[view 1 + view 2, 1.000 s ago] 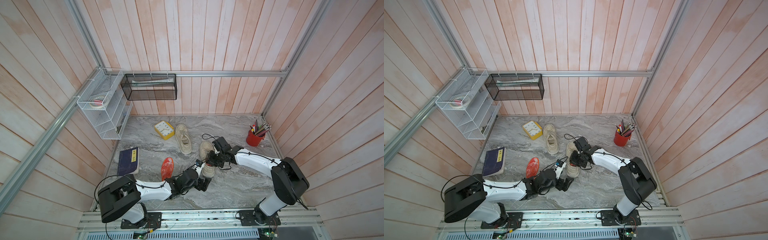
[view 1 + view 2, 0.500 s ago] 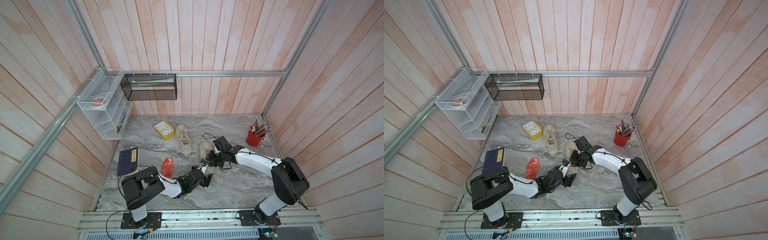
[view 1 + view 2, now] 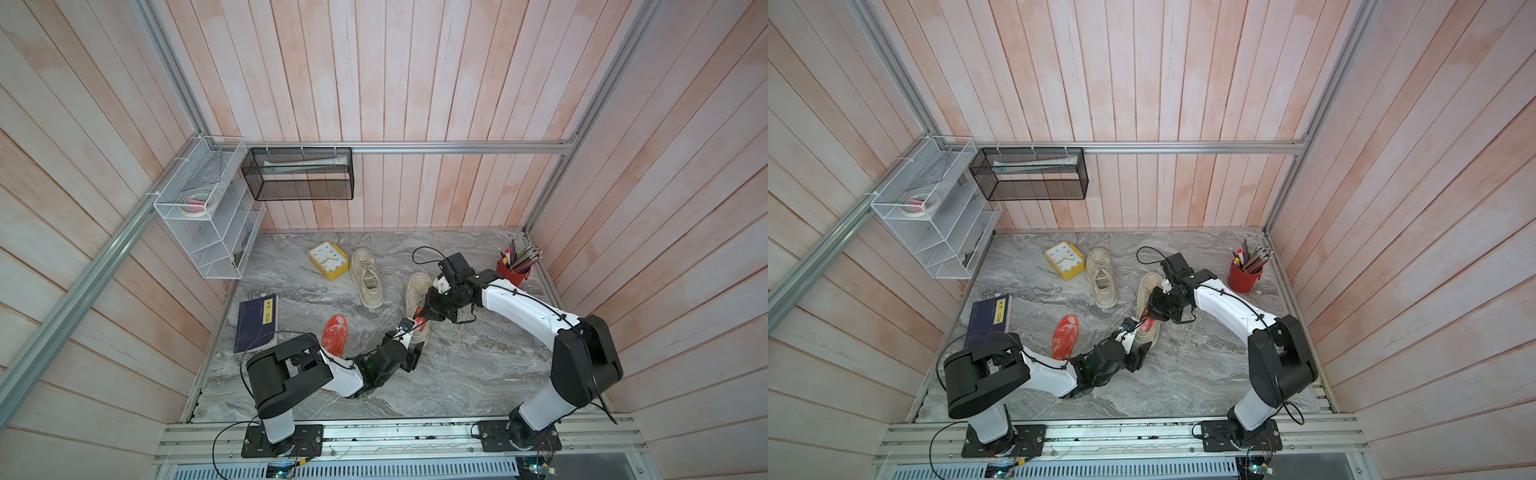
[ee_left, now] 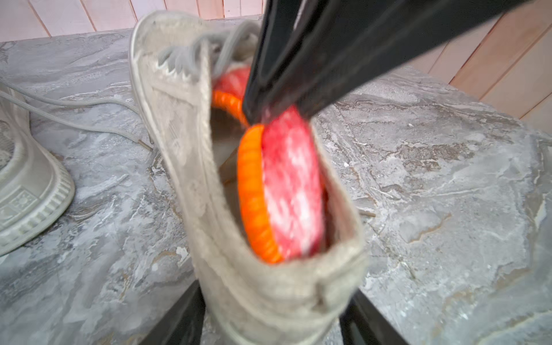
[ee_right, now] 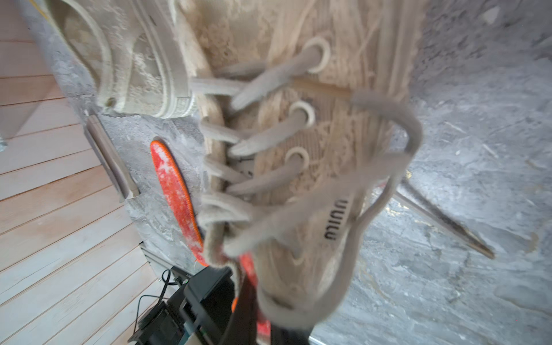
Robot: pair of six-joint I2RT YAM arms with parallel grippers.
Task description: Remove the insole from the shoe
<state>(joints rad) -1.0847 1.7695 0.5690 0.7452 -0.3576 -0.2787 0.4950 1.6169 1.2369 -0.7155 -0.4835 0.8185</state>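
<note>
marble [image 3: 478, 374] lies open beside shoe [image 3: 415, 291]; right pincer [image 4: 262, 116] nips insole [image 4: 292, 185] edge.

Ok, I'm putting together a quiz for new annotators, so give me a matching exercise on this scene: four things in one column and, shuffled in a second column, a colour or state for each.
Things
1. clock
2. book
3. pen cup
4. shoe's insole

Descriptions
A. dark blue, lying flat
B. red, holding pencils
C. yellow, face up
D. pinched in the right gripper, partly out of the shoe

Pairs: 1-C, 2-A, 3-B, 4-D
</note>
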